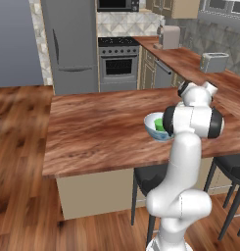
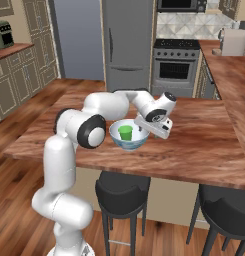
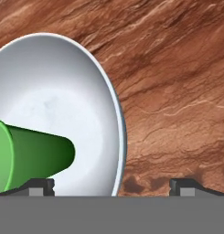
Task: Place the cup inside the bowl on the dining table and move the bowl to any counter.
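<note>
**Cup is sitting in the bowl; tool is straddling the bowl's rim**

Now the tool [image 3: 111,185] is standing released, its two dark tips spread wide in the hand view, gripping nothing. One tip is lying inside the bowl [image 3: 54,105], just beside the cup [image 3: 31,157]; the other is lying outside, over bare wood. The rim is running between them, so the coming move seems to be turning on closing across that wall.

In the right base view the tool [image 2: 144,131] is hanging at the bowl's [image 2: 129,142] right edge, angled down toward it. The cup [image 2: 125,132] is standing upright in the middle of the bowl, mouth up, its long axis vertical; it is reading as lying sideways in the hand view because the camera is rolled.

The bowl is resting on the dining table [image 2: 204,145], nearer the stool-side edge than the far one. Bare wood is lying open all around it. In the left base view the bowl [image 1: 156,128] is partly hidden by the arm. The wall counter [image 1: 190,61], carrying a toaster [image 1: 214,62], is running beyond the table's far corner, right up against the table.
</note>
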You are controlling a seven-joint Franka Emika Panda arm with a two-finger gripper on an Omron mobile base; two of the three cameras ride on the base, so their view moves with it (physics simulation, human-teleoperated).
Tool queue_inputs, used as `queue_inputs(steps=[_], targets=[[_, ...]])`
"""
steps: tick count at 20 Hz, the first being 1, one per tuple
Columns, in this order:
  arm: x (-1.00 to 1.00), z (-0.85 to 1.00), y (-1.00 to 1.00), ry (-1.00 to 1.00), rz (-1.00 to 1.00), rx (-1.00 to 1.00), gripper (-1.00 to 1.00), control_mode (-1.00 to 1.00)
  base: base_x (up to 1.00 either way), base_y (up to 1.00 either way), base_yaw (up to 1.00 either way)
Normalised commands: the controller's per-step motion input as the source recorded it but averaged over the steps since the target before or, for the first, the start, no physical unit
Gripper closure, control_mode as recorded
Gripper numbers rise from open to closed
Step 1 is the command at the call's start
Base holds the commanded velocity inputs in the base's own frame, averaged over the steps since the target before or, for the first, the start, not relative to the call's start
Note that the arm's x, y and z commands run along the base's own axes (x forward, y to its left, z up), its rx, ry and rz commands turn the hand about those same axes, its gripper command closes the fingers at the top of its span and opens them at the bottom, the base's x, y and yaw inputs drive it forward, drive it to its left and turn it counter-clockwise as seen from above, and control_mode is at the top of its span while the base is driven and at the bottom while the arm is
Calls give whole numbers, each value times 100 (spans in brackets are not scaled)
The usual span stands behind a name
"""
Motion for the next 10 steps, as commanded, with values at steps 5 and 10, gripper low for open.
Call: queue_inputs(steps=[5,10], targets=[[0,-9,0,0,0,0,-100,-100,0,0,0],[0,-12,0,0,0,0,-100,-100,0,0,0]])
